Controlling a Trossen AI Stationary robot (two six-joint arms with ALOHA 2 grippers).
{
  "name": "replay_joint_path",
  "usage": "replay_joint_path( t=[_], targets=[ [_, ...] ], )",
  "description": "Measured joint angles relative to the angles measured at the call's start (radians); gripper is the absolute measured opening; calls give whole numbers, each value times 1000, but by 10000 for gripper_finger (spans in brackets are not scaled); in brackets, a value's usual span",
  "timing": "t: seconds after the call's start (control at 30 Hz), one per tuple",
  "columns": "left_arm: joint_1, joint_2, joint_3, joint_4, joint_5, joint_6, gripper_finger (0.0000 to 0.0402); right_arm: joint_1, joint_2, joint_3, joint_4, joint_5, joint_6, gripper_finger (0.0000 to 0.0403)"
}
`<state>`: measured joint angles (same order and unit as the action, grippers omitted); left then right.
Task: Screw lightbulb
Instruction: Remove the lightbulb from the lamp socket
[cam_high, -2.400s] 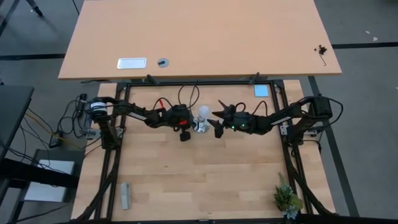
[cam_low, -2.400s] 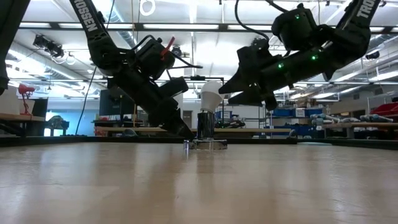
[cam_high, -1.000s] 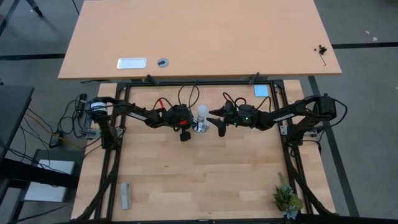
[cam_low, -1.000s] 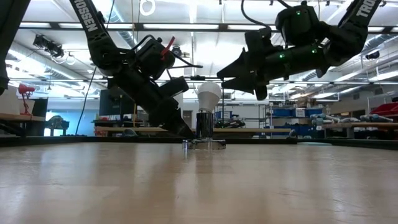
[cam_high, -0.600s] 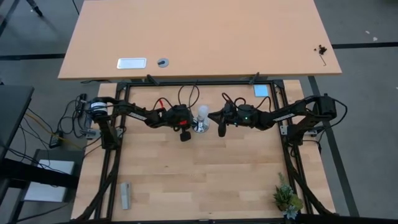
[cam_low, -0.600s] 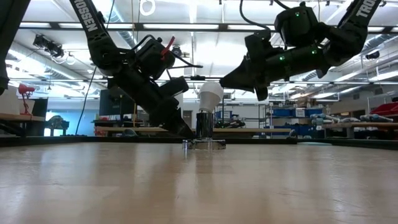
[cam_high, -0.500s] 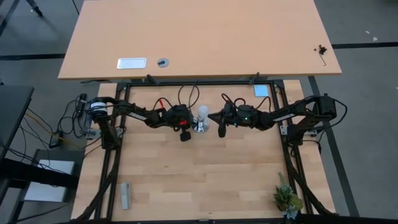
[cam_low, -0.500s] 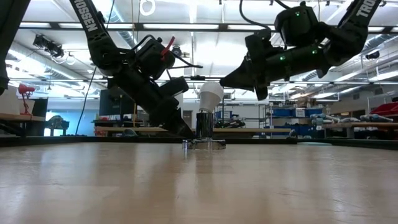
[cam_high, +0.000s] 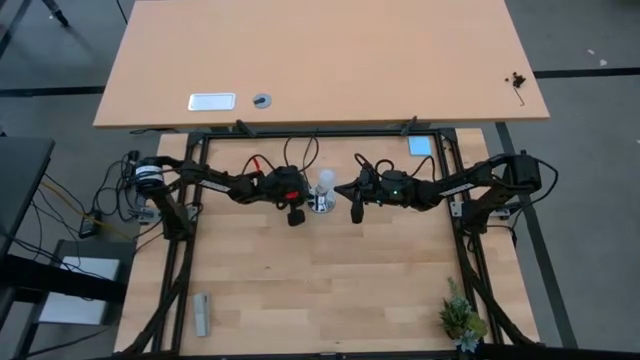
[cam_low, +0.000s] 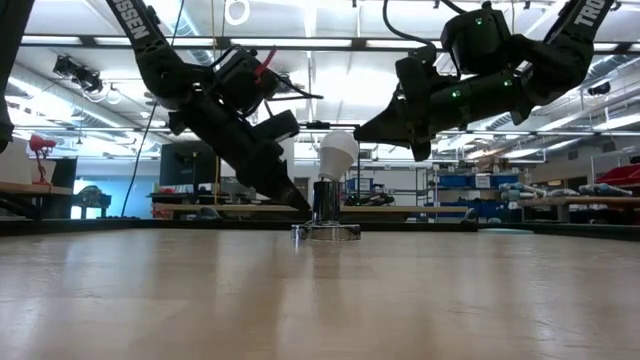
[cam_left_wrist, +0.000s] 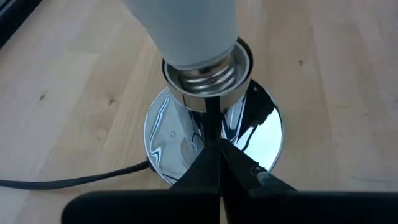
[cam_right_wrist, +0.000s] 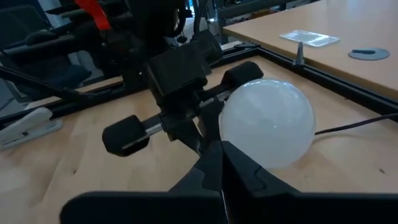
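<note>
**Between two clenched claws, the bulb is sitting tilted in its socket**

Across the wooden table (cam_high: 330, 290), both dark arms are reaching in toward its middle, where the socket base (cam_low: 326, 228) is standing with its black cord (cam_left_wrist: 68, 180) trailing off.

Seated in that socket, the lightbulb (cam_low: 337, 153) is standing with its long axis roughly upright, neck down and leaning slightly; its threads are showing above the rim in the left wrist view, so I judge it is not fully screwed in.

Nearer the bulb's globe is the right gripper (cam_right_wrist: 219, 163). It is hovering with its fingers pressed together, grasping nothing, and the white globe lies just ahead of and just beside its tips. I cannot tell whether they are touching. To turn the bulb it would need to part its fingers and straddle the globe.

Lower down, the left gripper (cam_left_wrist: 219, 155) is also clenched and empty, its tips at the foot of the socket base, the bulb above and ahead of them.

Partial white lettering, "TROSSEN", is showing on the arms in the low view; no other writing is legible.
</note>
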<state>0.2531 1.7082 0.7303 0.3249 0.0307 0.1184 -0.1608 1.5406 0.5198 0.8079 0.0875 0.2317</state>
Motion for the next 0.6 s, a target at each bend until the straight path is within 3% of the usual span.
replay_joint_path(
  t=[0.2, 0.3, 0.43, 0.6],
  targets=[
    [0, -20, 0, -52, -16, 0, 1, 1, 0, 0, -9, 0, 0, 14],
    [0, -40, 0, -111, -71, 7, 1, 3, 0, 0, -11, 0, 2, 17],
    [0, -115, 0, -191, -169, 9, 1, 16, 0, 0, -15, 1, 3, 10],
    [13, -205, 0, -177, -184, 7, 1, 35, 0, 4, -70, 43, 11, 8]
  ],
)
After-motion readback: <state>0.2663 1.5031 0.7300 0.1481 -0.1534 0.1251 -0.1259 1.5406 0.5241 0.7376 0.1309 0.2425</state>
